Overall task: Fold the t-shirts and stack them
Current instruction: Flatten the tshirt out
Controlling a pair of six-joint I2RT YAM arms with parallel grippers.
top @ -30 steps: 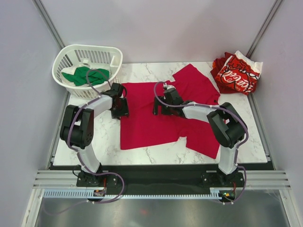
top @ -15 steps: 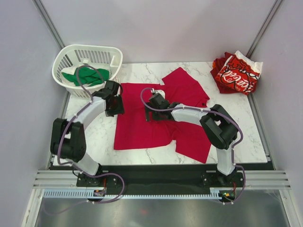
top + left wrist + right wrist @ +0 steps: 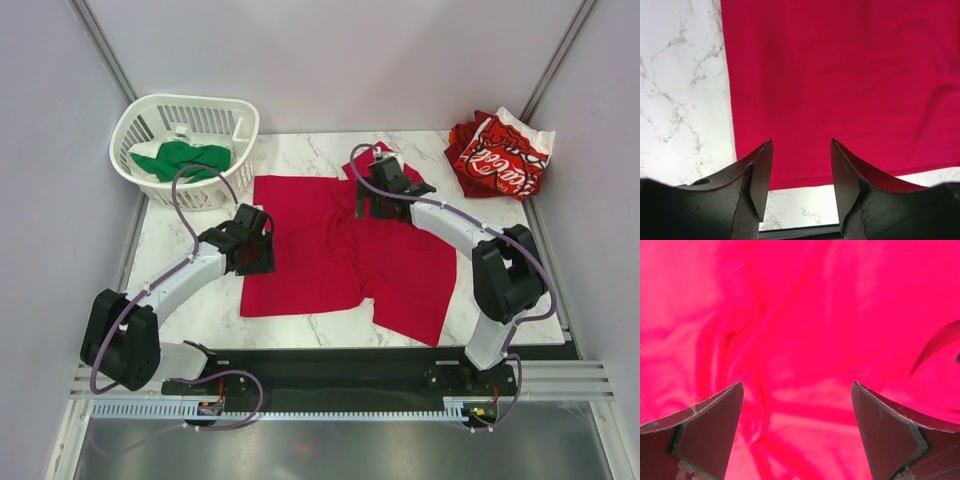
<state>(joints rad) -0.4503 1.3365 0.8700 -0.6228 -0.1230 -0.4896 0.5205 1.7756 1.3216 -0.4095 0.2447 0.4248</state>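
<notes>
- Both grippers have shifted since the earlier view. The left gripper (image 3: pixel 252 243) has come nearer along the left edge of the crimson-red t-shirt (image 3: pixel 330 250). The right gripper (image 3: pixel 378 200) has gone from the cloth's middle toward its far-right part.
- Left gripper: fingers apart, nothing between them. It hangs over the shirt's left margin, beside the bare desk (image 3: pixel 680 100). This placement probably serves to take the side edge for a fold.
- Right gripper: fingers wide apart and empty above rumpled cloth. The wrist view shows raised ridges running between them, so this arm seems placed to smooth or gather that part.
- Crimson-red t-shirt: spread flat across the middle of the desk, with one flap reaching toward the near-right corner. No fold is visible, so the task looks to be at an early stage.
- Red-and-white t-shirt (image 3: pixel 497 155): bunched at the far-right corner, well apart from both arms.
- Green t-shirt (image 3: pixel 180 158): inside the white basket (image 3: pixel 185 103) at the far-left corner, not yet taken out.
</notes>
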